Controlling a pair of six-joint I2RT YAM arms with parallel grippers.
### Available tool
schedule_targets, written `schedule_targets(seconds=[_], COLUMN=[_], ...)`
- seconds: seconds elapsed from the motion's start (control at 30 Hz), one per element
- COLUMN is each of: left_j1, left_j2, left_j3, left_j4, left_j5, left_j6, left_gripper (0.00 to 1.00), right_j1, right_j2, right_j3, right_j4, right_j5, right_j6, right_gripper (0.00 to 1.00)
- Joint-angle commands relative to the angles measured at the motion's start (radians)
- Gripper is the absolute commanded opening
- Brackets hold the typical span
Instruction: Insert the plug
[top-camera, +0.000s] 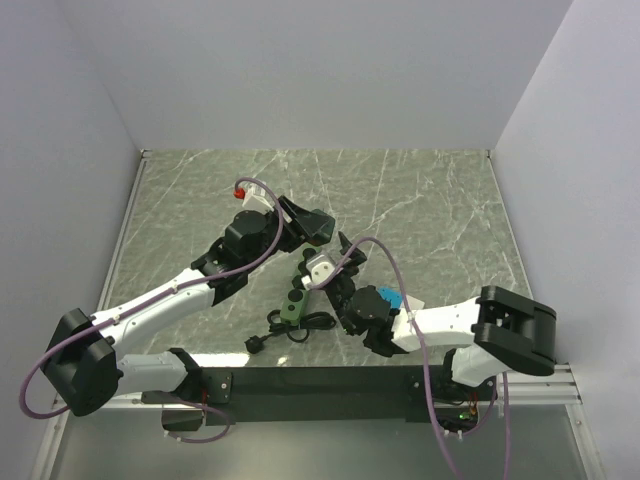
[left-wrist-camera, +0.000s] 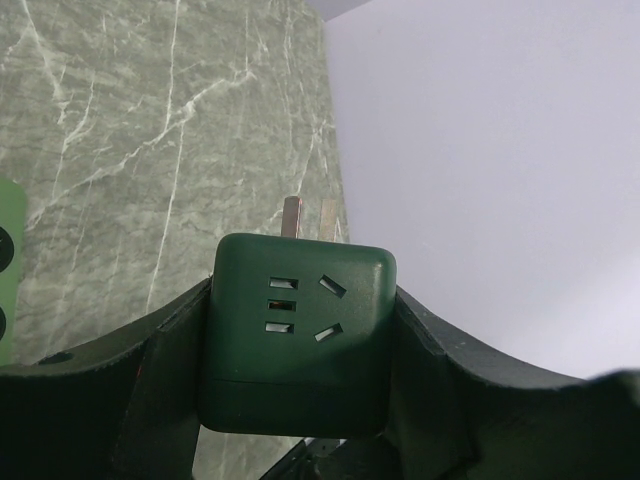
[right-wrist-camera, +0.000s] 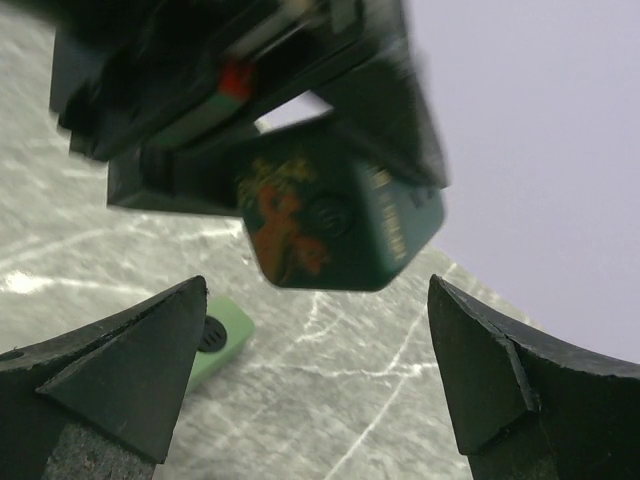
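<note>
Looking down from the top camera, I see the left gripper (top-camera: 306, 223) raised over the marble table (top-camera: 440, 220), clamped on the dark green plug (top-camera: 318, 229). The green power strip (top-camera: 295, 302) lies by the right gripper (top-camera: 340, 290), and that arm is probably about to take the plug. On the left wrist, both fingers (left-wrist-camera: 150, 360) squeeze the plug squarely, prongs (left-wrist-camera: 305, 218) pointing away, ready to hand over. On the right wrist, the jaws stand wide, holding nothing, plug hanging ahead
</note>
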Motion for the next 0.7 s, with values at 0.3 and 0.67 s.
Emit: schedule_targets(seconds=[0.3,0.67], left_j1=[-0.008,-0.015], left_j2=[-0.045,-0.024], left_j3=[0.031,0.029], left_j4=[0.014,0.02], left_j5=[0.021,0.038], left_j6=[-0.03,-0.027], left_gripper=[0.01,0.01], right_j1=[0.033,0.04], right_j2=[0.114,0.24], right_j3=[0.067,0.127], right_j4=[0.279,0.551], right_j5=[0.129,0.177], right_j6=[-0.233,-0.476], right_gripper=[0.96,0.67])
